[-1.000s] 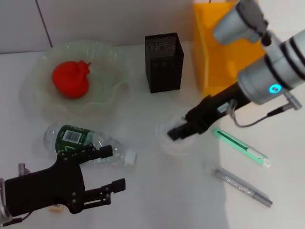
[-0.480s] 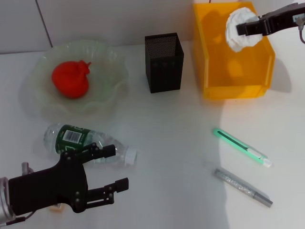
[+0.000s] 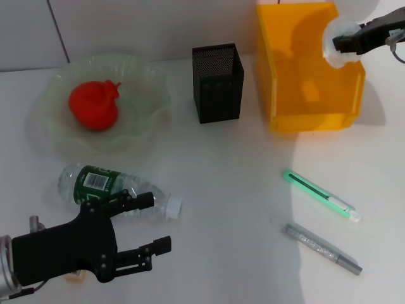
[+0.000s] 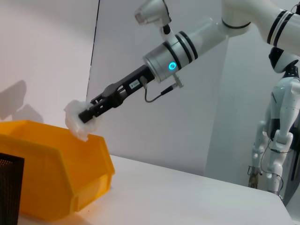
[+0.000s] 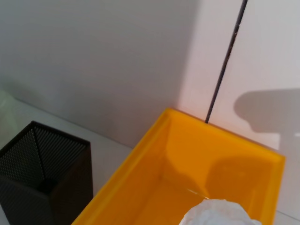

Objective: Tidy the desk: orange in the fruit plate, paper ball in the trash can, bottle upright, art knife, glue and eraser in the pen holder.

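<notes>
Right pincer [image 3: 342, 43] pinches the paper ball [image 3: 335, 39] above the trash can [image 3: 304, 95], at the surface's far right corner. Wad likely light, crushable; gentle grip suffices. Left pincer [image 3: 149, 225] open beside the bottle [image 3: 107, 190].

Left gripper [image 3: 155, 221]: matte black, slim ribbed fingers, visible screws. Right gripper [image 4: 86, 114]: black, on a silver-white arm with black bands, cyan LED ring, looped grey cable.

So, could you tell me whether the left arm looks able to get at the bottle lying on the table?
Probably yes: the left gripper hangs open right beside the bottle, with nothing between them.
</notes>
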Controlling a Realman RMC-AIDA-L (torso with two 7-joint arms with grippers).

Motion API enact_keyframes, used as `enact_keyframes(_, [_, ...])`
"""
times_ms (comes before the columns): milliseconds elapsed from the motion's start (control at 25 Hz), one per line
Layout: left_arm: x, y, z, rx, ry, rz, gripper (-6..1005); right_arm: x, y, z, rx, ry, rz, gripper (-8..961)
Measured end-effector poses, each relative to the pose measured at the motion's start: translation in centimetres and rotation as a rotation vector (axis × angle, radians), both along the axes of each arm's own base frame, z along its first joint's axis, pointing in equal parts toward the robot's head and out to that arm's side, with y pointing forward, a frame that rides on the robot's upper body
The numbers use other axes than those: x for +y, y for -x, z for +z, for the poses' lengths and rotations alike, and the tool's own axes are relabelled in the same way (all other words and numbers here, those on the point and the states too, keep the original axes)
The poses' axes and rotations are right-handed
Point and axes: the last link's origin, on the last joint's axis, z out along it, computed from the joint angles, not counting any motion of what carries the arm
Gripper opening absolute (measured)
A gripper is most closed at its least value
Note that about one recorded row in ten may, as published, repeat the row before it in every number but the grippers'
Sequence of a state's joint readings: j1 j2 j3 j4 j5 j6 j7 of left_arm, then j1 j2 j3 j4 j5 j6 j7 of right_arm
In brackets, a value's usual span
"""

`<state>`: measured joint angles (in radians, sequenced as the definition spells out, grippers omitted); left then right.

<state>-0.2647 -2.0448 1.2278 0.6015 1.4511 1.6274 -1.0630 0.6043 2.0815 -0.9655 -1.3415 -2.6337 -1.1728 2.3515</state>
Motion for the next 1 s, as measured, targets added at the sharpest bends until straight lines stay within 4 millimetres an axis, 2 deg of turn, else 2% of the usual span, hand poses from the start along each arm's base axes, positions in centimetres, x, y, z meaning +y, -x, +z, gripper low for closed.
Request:
enact_keyframes(200, [0.2, -0.1, 0.0, 0.001, -0.003, -0.006, 754, 0.2, -0.4, -1.1, -0.006, 0.016, -0.003, 477])
enact_keyframes(640, [0.6, -0.4, 0.2, 0.006, -0.011, -0.016, 744, -0.4, 0.1, -1.1, 0.057, 0.027, 0.011, 750])
enact_keyframes(760, [0.8, -0.2, 0.5, 0.01, -0.018, -0.014, 741, -2.2, 1.1, -0.8, 0.153, 0.08, 0.061, 810])
enact_keyframes(800, [0.9, -0.1, 0.8, 0.012, -0.028, -0.01, 740, -4.3, 1.9, -0.5, 0.248, 0.136, 0.141, 810])
enact_keyframes(840, [0.9, -0.1, 0.8, 0.012, -0.028, -0.01, 740, -4.3, 1.9, -0.5, 0.248, 0.136, 0.141, 810])
enact_keyframes(880, [1.1, 0.0, 1.0, 0.013, -0.041, -0.006, 739, -6.8, 2.3, -0.1, 0.342, 0.188, 0.254, 811])
enact_keyframes(920, [1.1, 0.0, 1.0, 0.013, -0.041, -0.006, 738, -6.8, 2.3, -0.1, 0.342, 0.188, 0.254, 811])
enact_keyframes(960, [1.3, 0.0, 1.2, 0.015, -0.05, -0.005, 737, -8.0, 2.1, 0.1, 0.377, 0.204, 0.297, 811])
enact_keyframes(1000, [1.6, 0.1, 1.5, 0.022, -0.06, -0.006, 736, -10.1, 1.0, 0.4, 0.426, 0.222, 0.376, 811])
